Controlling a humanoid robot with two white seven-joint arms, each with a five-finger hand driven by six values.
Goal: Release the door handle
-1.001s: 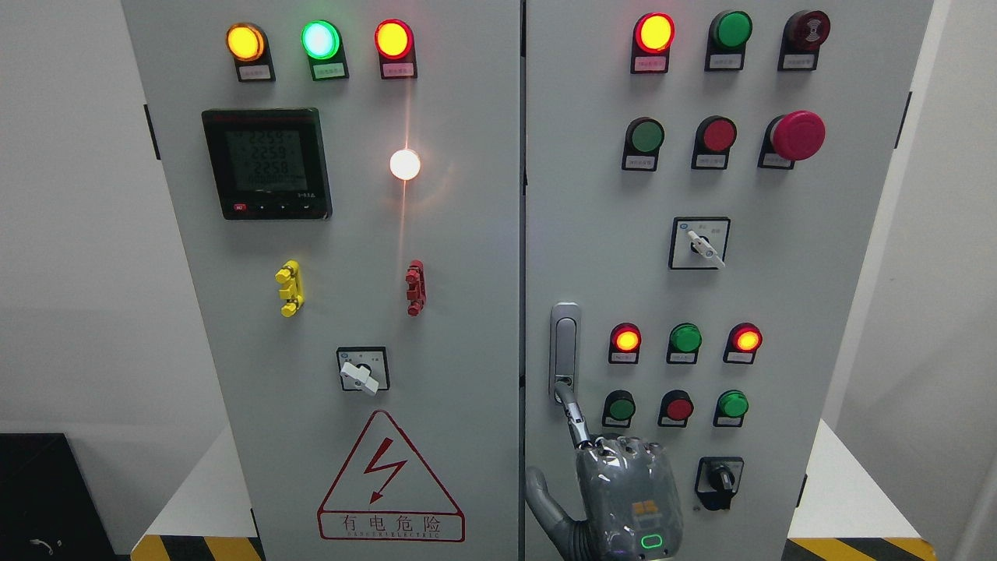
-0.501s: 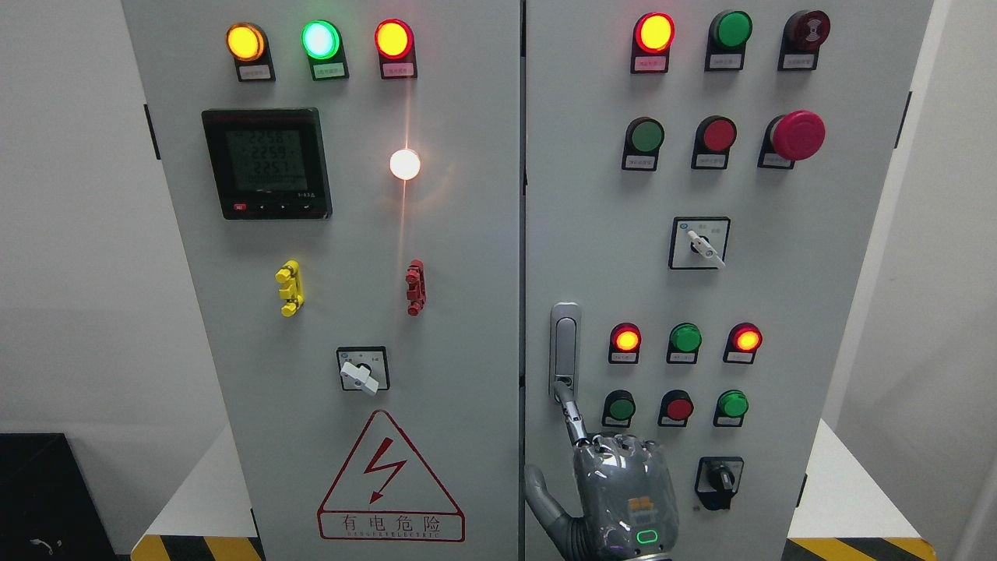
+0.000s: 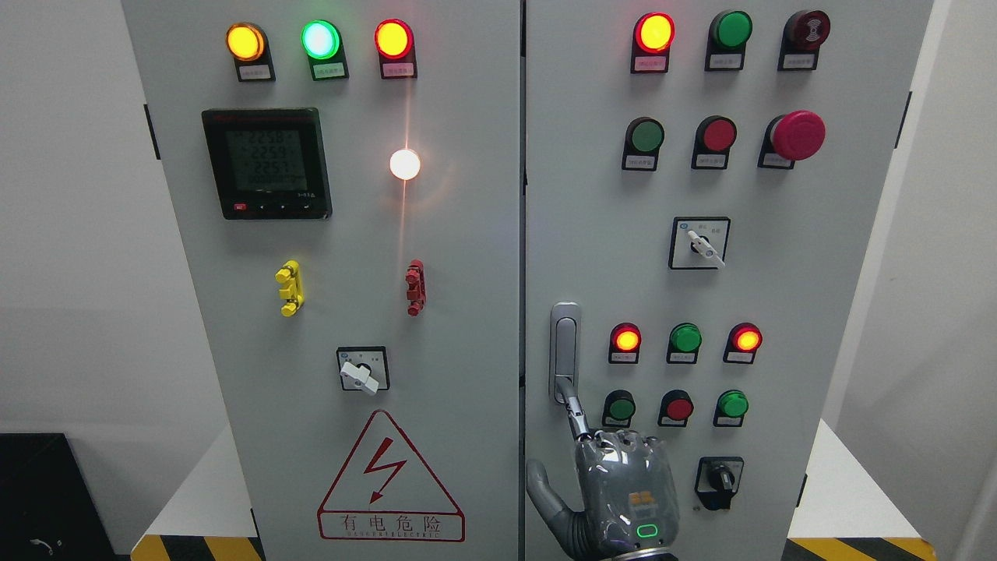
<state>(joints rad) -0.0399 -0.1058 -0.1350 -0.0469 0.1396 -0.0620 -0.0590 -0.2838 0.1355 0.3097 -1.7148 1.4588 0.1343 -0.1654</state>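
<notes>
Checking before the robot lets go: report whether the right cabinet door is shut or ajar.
Shut, as far as the head view shows: the right cabinet door lies flush with the left door, the seam narrow and even.

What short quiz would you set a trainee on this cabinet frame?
1. True or false: the robot hand reaches the top end of the door handle.
2. Where on the right door is the door handle? A: near its left edge. B: near its right edge. C: in its centre.
3. What colour is the mushroom-shaped button on the right door?

Key: 1 false, it reaches the lower end; 2 A; 3 red.
</notes>
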